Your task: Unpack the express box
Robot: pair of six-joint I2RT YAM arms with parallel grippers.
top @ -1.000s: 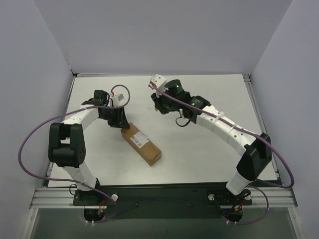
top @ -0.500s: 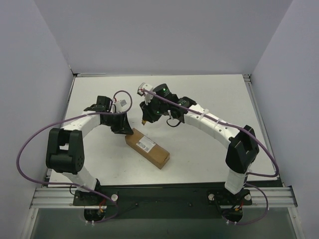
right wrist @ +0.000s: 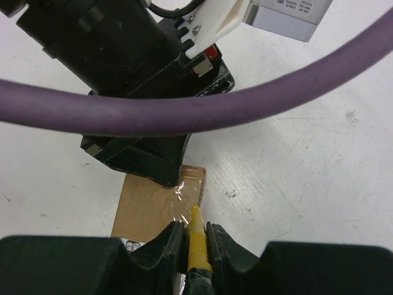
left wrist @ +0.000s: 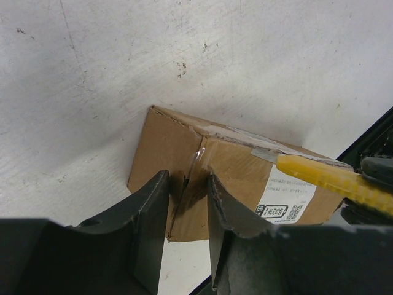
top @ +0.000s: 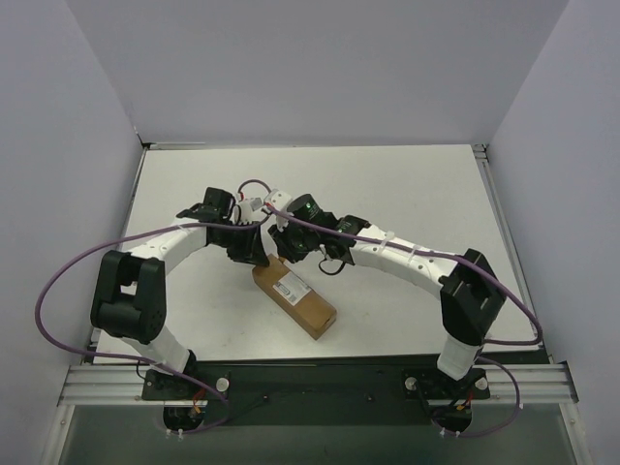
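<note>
1. The flat white table (top: 407,194) lies beneath both claws.
2. The express box (top: 295,295), a small long brown cardboard parcel, lies directly under the two claws and runs from them back toward the arm bases.
3. The left gripper (left wrist: 187,184) has its black jaws partly apart. They are set against the box's far end, with a box corner showing in the gap between them, and the corner is clamped.
4. The right gripper (right wrist: 195,228) is clamped on a yellow utility knife (right wrist: 196,246), just beside the left claw.
5. The knife's tip reaches ahead of the right fingers onto the glossy tape on the box top.
6. A white shipping label (left wrist: 285,200) sits on the box top, right of the left claw.
</note>
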